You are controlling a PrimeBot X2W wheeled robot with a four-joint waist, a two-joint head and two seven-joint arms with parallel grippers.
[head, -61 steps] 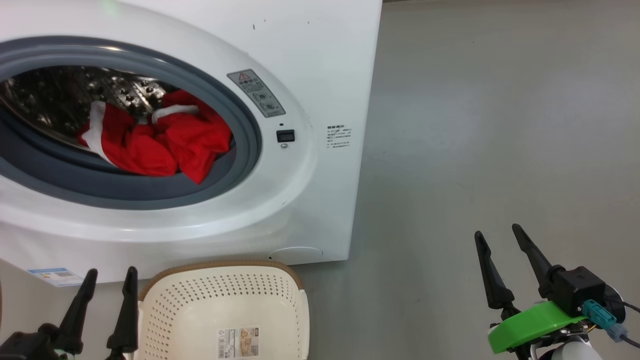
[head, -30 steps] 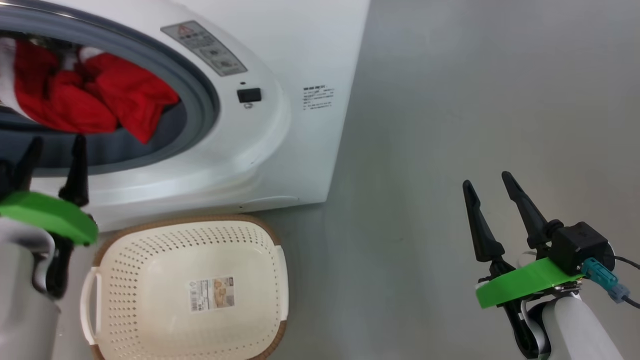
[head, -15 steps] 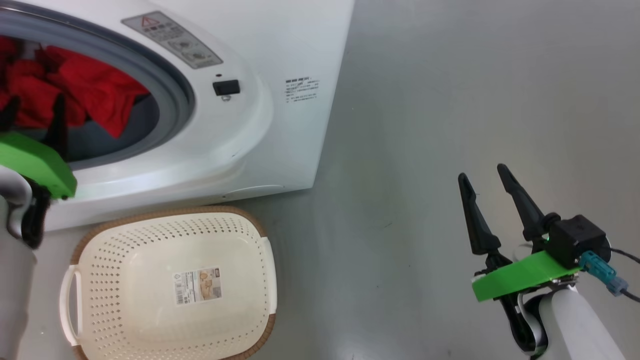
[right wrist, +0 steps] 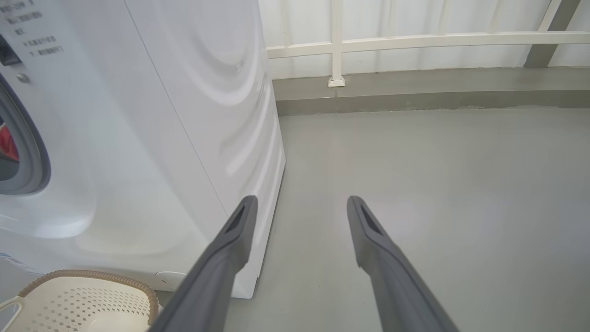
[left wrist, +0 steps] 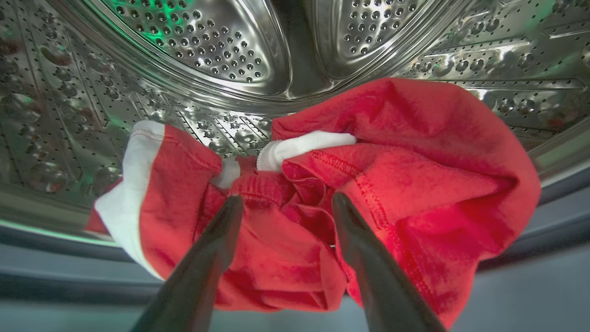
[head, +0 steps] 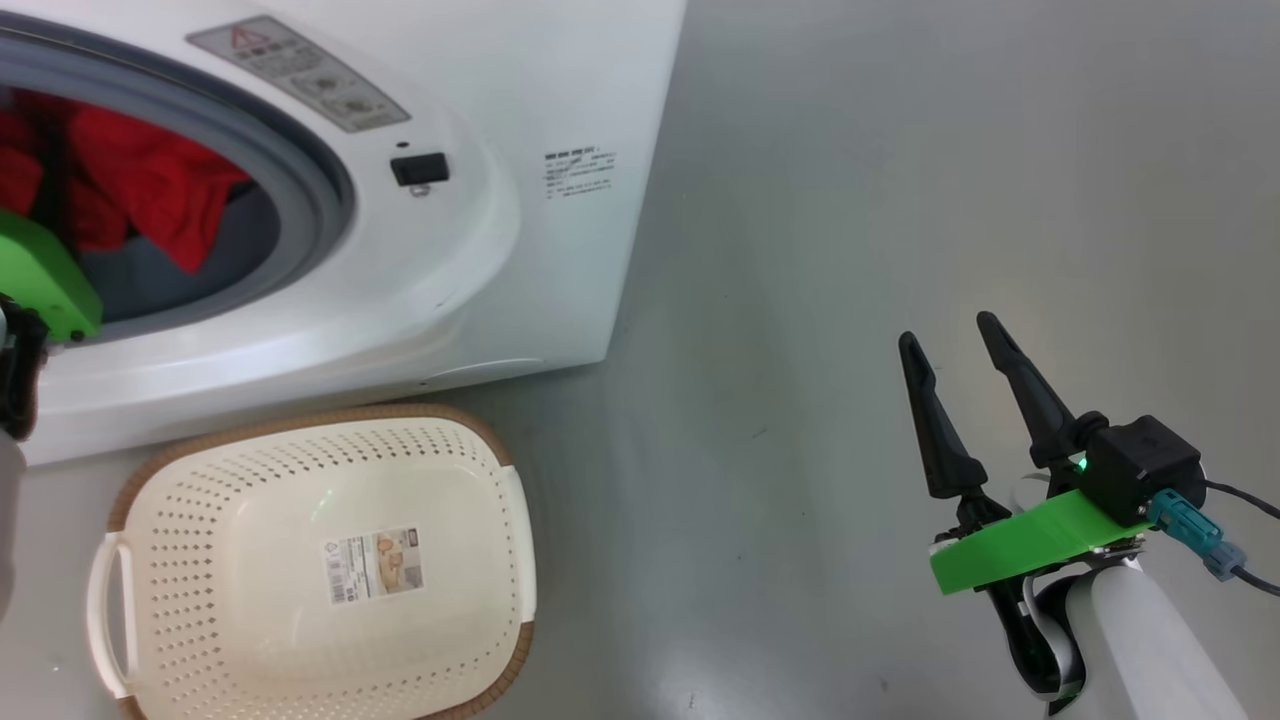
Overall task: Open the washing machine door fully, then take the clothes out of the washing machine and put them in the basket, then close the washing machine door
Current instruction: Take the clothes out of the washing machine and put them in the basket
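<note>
Red clothes [left wrist: 415, 184] lie heaped at the drum [left wrist: 207, 46] front lip, left gripper [left wrist: 286, 199] wide, empty, tips straddling the middle folds: best sink deeper, pinch the thick bunch, lift over gasket [left wrist: 69, 286] to basket [head: 300, 418]; right gripper [head: 948, 329] wide, idle above floor [head: 900, 150].

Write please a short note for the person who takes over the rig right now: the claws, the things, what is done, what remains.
Left claw: open, inside the drum, fingers at either side of a fold of the clothes; no grip yet.
Right claw: open, holding nothing, above the floor to the right of the washer.
Clothes: in the drum.
Basket: on the floor before the washer, no clothes in it.
Done: the washer's mouth stands open.
Left: grip the clothes, put them in the basket, close the door.
</note>
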